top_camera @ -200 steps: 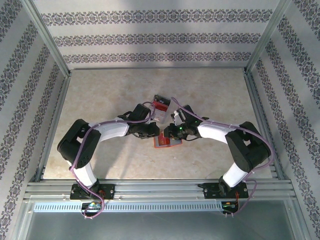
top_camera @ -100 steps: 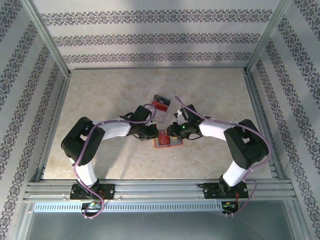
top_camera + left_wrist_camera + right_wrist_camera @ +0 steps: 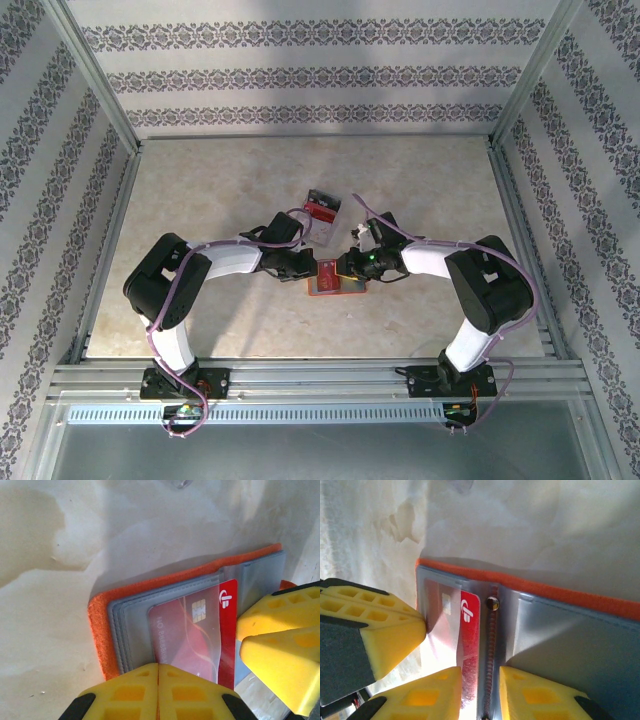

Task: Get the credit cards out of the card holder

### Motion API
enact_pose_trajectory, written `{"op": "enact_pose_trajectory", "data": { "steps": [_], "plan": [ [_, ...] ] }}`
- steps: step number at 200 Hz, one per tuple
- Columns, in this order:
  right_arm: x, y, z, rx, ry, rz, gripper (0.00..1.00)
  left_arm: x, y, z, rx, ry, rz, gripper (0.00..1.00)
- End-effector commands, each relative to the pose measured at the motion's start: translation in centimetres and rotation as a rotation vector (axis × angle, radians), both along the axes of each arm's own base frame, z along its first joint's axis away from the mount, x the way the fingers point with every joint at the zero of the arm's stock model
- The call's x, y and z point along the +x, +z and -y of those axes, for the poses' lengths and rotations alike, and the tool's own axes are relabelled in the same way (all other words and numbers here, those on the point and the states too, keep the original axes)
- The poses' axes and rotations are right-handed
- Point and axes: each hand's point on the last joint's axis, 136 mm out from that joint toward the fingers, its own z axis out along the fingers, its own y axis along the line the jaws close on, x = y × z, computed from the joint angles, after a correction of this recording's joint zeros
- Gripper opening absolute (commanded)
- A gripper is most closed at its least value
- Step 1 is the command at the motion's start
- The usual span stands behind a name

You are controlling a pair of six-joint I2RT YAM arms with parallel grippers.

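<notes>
The bench [image 3: 200, 200] carries the orange card holder [image 3: 327, 288], which lies open near its middle, between both arms. A red card [image 3: 185, 640] sticks partly out of a grey pocket. The left pincer [image 3: 159, 667] is pressed together at this card's edge. The right pincer [image 3: 480, 672] stands slightly apart over the holder's stitched seam.

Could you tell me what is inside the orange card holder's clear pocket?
A red chip card sits in the clear pocket of the orange card holder, one edge protruding. The left gripper's yellow fingers cover its near end; cards behind it cannot be seen.
</notes>
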Motion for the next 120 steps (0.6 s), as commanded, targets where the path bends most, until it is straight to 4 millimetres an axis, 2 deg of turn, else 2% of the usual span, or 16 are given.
{"op": "enact_pose_trajectory", "data": {
  "steps": [1, 120],
  "plan": [
    [-0.98, -0.56, -0.3, 0.038, 0.041, -0.022, 0.27, -0.5, -1.94, -0.96, 0.043, 0.007, -0.025, 0.08],
    [-1.06, -1.05, -0.67, 0.067, 0.039, -0.041, 0.25, -0.51, -2.22, -0.97, 0.047, 0.007, -0.031, 0.08]
  ]
}}
